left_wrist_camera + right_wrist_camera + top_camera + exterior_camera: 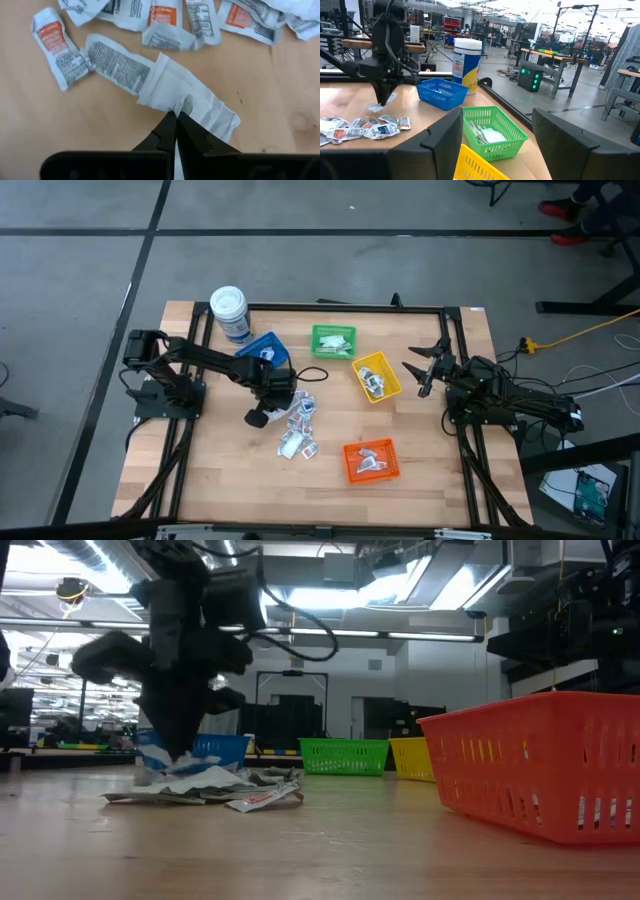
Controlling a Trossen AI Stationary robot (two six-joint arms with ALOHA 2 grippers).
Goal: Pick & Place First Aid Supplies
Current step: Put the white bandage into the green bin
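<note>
The left claw point(176, 116) is pinched shut on the edge of a white paper packet point(187, 100), its two dark tips meeting with the paper caught between them. That packet lies against the tabletop point(125, 135) with a printed packet point(117, 65) overlapping its far end. This looks like the pick step: the grip is made and the lift has barely begun, if at all.

The other loose packets point(298, 425) lie scattered on the wood just beside the claw, near the middle of the tabletop. From the right wrist view the pinched packet point(376, 106) can be seen dangling at the claw tip, low over the wood.

Around the pile stand four bins: a blue bin point(262, 348) close behind the left arm, a green bin point(334, 341), a yellow bin point(378, 376) and an orange bin point(371, 460), the last three already holding some packets. A white-lidded jar point(230, 312) stands at the far edge.

What the left claw does next with the packet, and where the packet will end up, cannot be told.

The right claw point(425, 368) waits wide open near the yellow bin, holding nothing.
</note>
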